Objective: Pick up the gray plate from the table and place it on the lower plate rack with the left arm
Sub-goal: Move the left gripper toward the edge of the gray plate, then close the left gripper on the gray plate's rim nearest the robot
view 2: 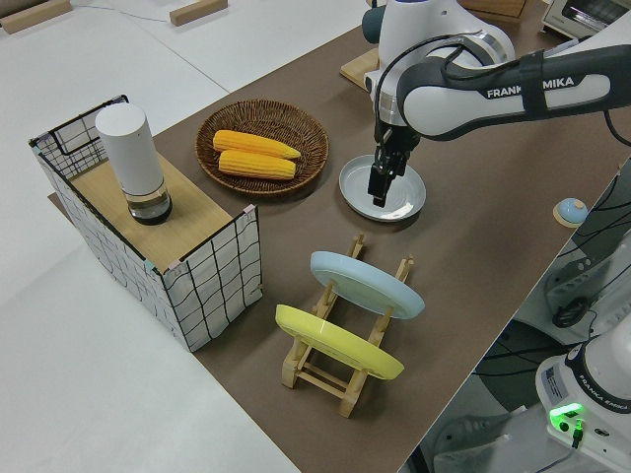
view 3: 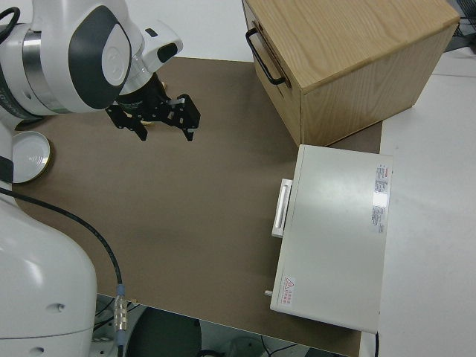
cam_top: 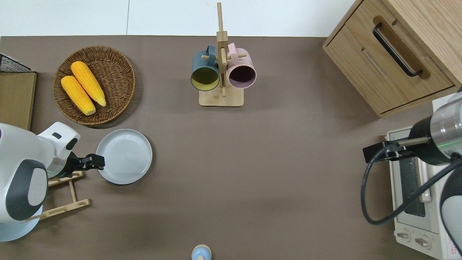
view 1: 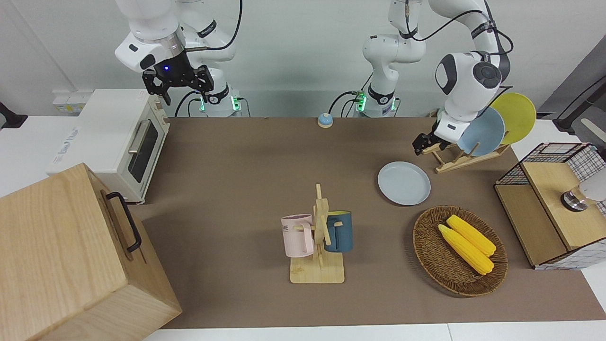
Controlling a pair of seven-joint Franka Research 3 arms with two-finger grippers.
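The gray plate [view 1: 404,183] lies flat on the brown table [view 1: 246,161], between the wicker basket and the plate rack; it also shows in the overhead view [cam_top: 124,156] and the left side view [view 2: 386,177]. My left gripper [view 1: 423,144] points down, still well above the plate's rim on the side toward the rack [cam_top: 94,161] [view 2: 379,193]. The light-wood plate rack [view 1: 454,158] holds a sky-blue plate [view 1: 480,130] and a yellow plate [view 1: 513,116] on edge. My right gripper [view 3: 152,123] is open, empty and parked.
A wicker basket [view 1: 442,265] with two corn cobs lies farther from the robots than the plate. A mug stand [view 1: 319,237] with two mugs, a wire crate [view 1: 554,203], a toaster oven [view 1: 118,142], a wooden cabinet [view 1: 71,255] and a small bell [view 1: 325,120] stand around.
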